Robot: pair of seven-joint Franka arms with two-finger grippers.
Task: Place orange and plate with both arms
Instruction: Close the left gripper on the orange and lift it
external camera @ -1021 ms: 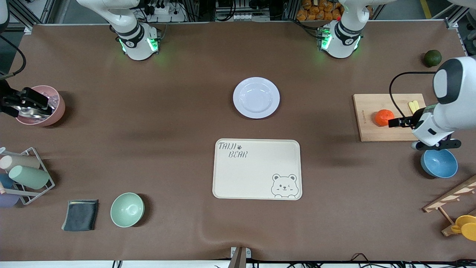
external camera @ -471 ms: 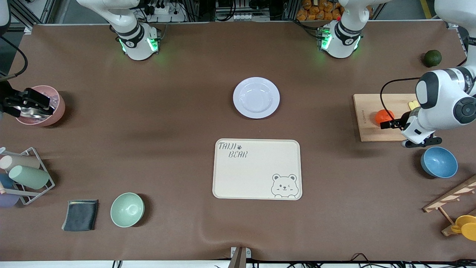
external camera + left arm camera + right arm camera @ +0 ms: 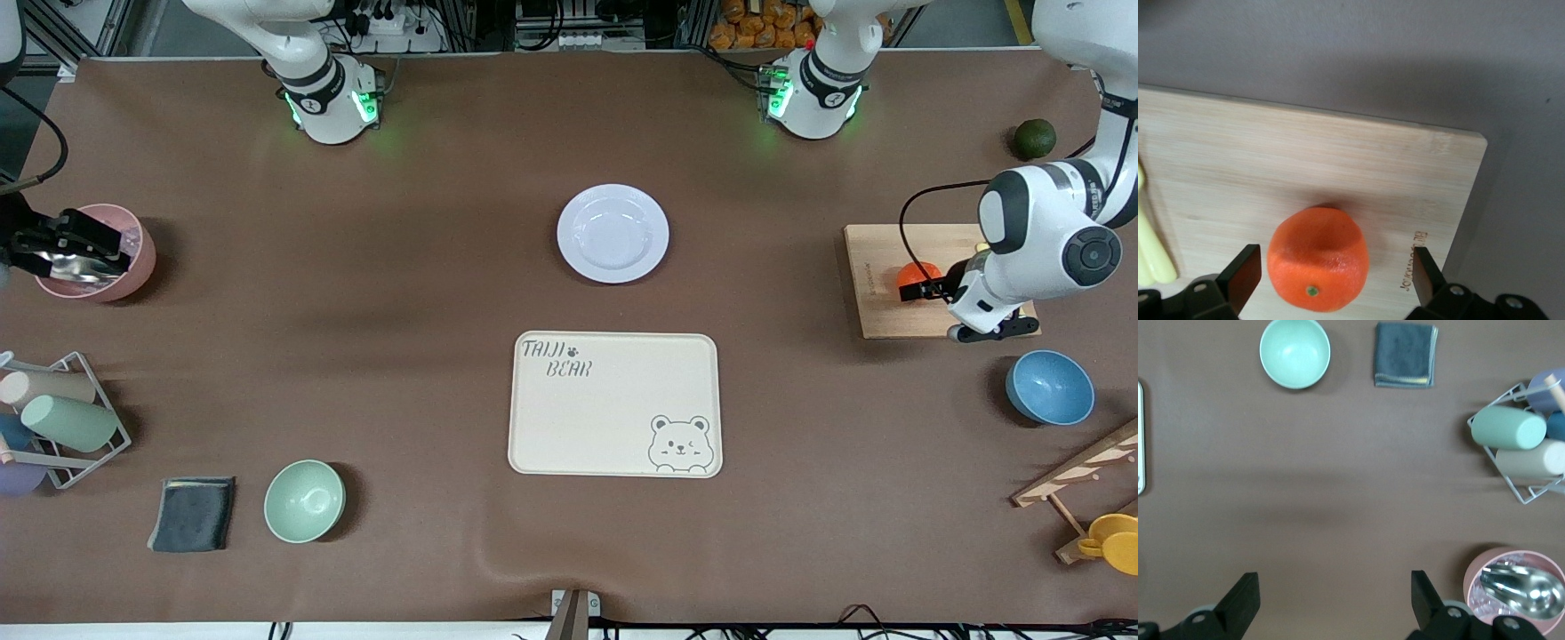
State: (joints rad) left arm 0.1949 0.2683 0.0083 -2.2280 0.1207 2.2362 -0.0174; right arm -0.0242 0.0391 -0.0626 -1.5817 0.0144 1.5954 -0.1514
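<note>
The orange [image 3: 916, 271] sits on a wooden cutting board [image 3: 876, 302] at the left arm's end of the table. My left gripper [image 3: 931, 290] is open and low over the board. In the left wrist view the orange [image 3: 1318, 260] lies between the two fingers of the left gripper [image 3: 1335, 267], with a gap on each side. The pale lavender plate [image 3: 613, 233] lies empty in the middle of the table. My right gripper [image 3: 84, 247] waits open and empty in the air by a pink cup; in its wrist view the right gripper [image 3: 1333, 593] has bare table under it.
A cream bear-printed tray [image 3: 613, 404] lies nearer the front camera than the plate. A blue bowl [image 3: 1049, 387] and a wooden rack [image 3: 1076, 471] stand near the board. Yellow pieces [image 3: 1151, 247] lie on the board. Also here are a dark green fruit [image 3: 1035, 139], pink cup [image 3: 133, 262], cup rack [image 3: 62, 418], grey cloth [image 3: 193, 513] and mint bowl [image 3: 304, 500].
My left gripper has moved over the cutting board toward the orange and lower, so its open fingers now flank the fruit. The right arm has not moved.
</note>
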